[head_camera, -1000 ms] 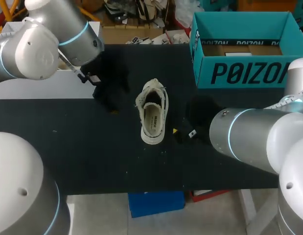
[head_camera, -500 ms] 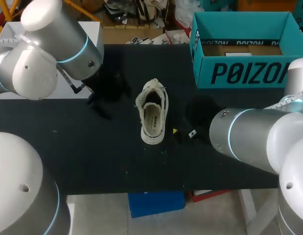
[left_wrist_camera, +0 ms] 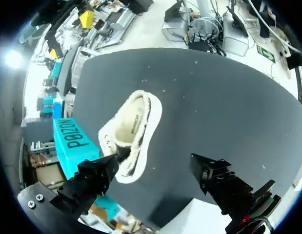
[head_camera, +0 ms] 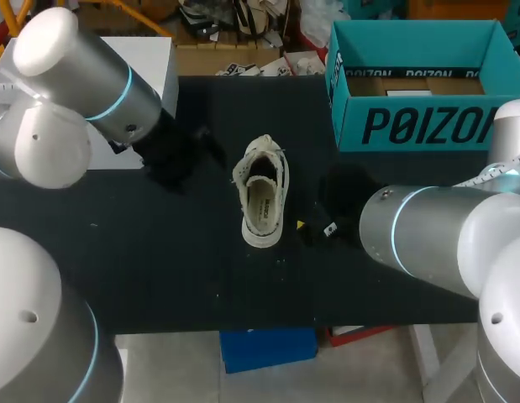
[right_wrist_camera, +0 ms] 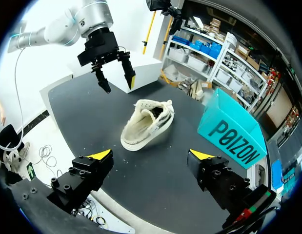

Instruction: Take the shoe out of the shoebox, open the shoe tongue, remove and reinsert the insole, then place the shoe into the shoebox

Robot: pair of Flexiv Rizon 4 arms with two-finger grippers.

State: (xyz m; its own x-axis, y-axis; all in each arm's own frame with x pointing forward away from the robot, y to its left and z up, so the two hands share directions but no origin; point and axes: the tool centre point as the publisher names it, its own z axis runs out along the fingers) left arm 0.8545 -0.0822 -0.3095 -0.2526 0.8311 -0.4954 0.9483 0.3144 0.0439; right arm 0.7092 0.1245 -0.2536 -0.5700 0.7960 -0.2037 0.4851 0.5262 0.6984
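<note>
A cream low-top shoe stands on its sole in the middle of the black table, outside the box, its insole showing through the opening. The teal shoebox stands open at the back right. My left gripper hangs open above the table to the shoe's left, holding nothing. From its own view the shoe lies ahead, between the spread fingers. My right gripper is open on the shoe's right, its yellow tips clear of the shoe. The shoebox sits beyond.
A white block stands at the table's back left corner, just behind my left arm. My right arm's big grey link hangs over the table's front right part.
My left arm has turned its gripper nearly in place, keeping it about as far from the shoe. The shoe, the box and the right arm have not moved.
</note>
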